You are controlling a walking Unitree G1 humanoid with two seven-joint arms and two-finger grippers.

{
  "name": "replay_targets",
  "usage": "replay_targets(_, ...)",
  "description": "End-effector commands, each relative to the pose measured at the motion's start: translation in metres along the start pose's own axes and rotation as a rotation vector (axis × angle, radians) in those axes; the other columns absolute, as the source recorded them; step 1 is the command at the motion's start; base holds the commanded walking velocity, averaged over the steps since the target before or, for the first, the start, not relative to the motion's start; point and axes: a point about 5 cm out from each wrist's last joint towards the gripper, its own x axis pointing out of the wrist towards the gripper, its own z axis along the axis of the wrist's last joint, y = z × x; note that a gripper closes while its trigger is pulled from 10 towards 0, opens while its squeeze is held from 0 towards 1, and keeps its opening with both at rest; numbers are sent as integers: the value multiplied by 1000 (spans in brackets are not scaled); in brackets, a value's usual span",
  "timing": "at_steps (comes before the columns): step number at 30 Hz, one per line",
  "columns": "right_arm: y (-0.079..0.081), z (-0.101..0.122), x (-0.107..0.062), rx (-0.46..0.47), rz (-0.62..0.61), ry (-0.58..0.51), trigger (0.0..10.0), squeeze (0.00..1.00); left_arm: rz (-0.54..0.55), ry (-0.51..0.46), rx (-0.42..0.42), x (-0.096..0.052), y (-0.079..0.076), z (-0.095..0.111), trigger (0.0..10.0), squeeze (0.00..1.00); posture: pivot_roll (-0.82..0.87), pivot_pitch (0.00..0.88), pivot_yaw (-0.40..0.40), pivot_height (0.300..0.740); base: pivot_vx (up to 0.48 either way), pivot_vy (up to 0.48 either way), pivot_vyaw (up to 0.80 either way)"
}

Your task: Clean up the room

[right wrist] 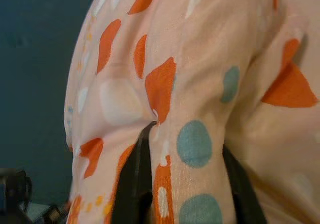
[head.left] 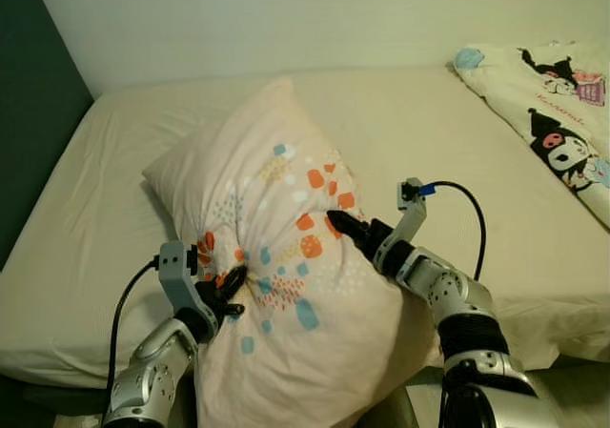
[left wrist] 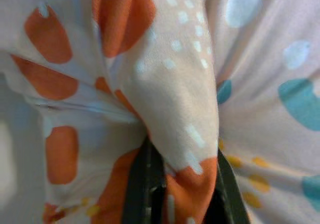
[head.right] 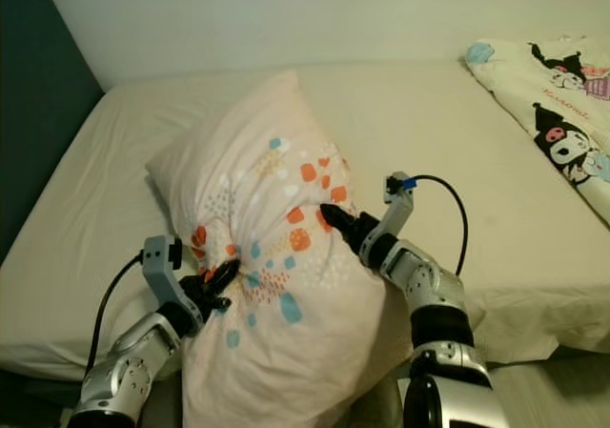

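A pale pink pillow (head.left: 286,256) with orange, teal and yellow spots lies across the near edge of the bed (head.left: 410,132), its far end resting on the mattress. My left gripper (head.left: 232,281) is shut on a fold of the pillow's fabric (left wrist: 185,134) on its left side. My right gripper (head.left: 339,225) is shut on a pinch of the fabric (right wrist: 175,134) on the pillow's right side. The cloth bunches toward both grips. Both pairs of black fingers (left wrist: 145,184) (right wrist: 135,179) show either side of the pinched folds.
A cream duvet (head.left: 558,113) printed with cartoon characters lies on the bed's right far corner. A dark teal wall (head.left: 29,113) runs along the left. A pale wall (head.left: 286,18) stands behind the bed. The bare sheet stretches between pillow and duvet.
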Motion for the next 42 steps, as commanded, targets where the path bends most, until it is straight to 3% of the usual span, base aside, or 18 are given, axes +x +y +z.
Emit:
replay_targets(1,7,-26,7,25,16,105,0,0,-5,-6,-26,5,-9,-1,0,0,-67,167,1,546,0,0,0)
replay_targets(4,8,-28,6,-12,-4,106,0,0,9,-45,-34,4,-9,7,0,0,-70,152,4,546,0,0,0)
replay_targets(6,21,-21,7,-143,3,48,0,0,11,-105,-37,-1,-10,19,0,0,-87,129,16,546,0,0,0)
replay_targets(8,29,-16,7,-192,20,16,0,0,11,-126,-36,-4,-10,24,0,0,-94,121,18,546,0,0,0)
replay_targets(12,46,-4,6,-260,51,-62,0,0,-6,-188,-32,-9,-15,43,0,0,-102,95,21,546,0,0,0)
replay_targets(14,46,-4,6,-260,51,-62,0,0,-6,-188,-32,-9,-15,43,0,0,-102,95,21,546,0,0,0)
replay_targets(16,65,12,2,-299,65,-162,0,0,-19,-259,15,-11,-26,65,0,0,-100,78,18,546,0,0,0)
replay_targets(17,74,22,1,-318,53,-225,0,0,-24,-270,56,-9,-32,73,7216,0,-98,74,17,546,0,0,0)
replay_targets(18,80,29,-1,-328,42,-265,0,0,-27,-273,85,-9,-36,78,7216,0,-98,71,15,546,0,0,0)
replay_targets(19,84,37,-1,-357,-2,-319,0,0,-25,-273,109,-6,-41,81,10000,0,-99,69,14,546,0,0,0)
replay_targets(20,84,37,-1,-357,-2,-319,0,0,-25,-273,109,-6,-41,81,10000,0,-99,69,14,546,0,0,0)
replay_targets(21,85,45,-2,-392,-80,-371,3294,0,-24,-267,135,-3,-46,85,10000,0,-100,65,13,546,0,0,0)
replay_targets(22,85,45,-2,-392,-80,-371,3294,0,-24,-267,135,-3,-46,85,10000,0,-100,65,13,546,0,0,0)
replay_targets(23,82,49,-7,-456,-181,-402,10000,0,-26,-246,173,-1,-49,85,10000,0,-102,59,12,546,0,0,0)
replay_targets(28,74,40,-13,-642,-253,-368,10000,0,60,-248,312,1,-47,85,10000,0,-104,51,13,546,0,0,0)
replay_targets(30,71,39,-20,-665,-291,-403,10000,0,85,-255,337,0,-44,82,10000,0,-111,45,19,546,0,0,0)
replay_targets(36,54,34,-40,-591,-450,-440,10000,0,117,-259,420,-3,-42,78,10000,0,-119,40,23,554,0,0,0)
replay_targets(42,51,29,-47,-635,-497,-437,10000,0,97,-270,502,-2,-50,76,10000,0,-133,37,34,579,0,0,0)
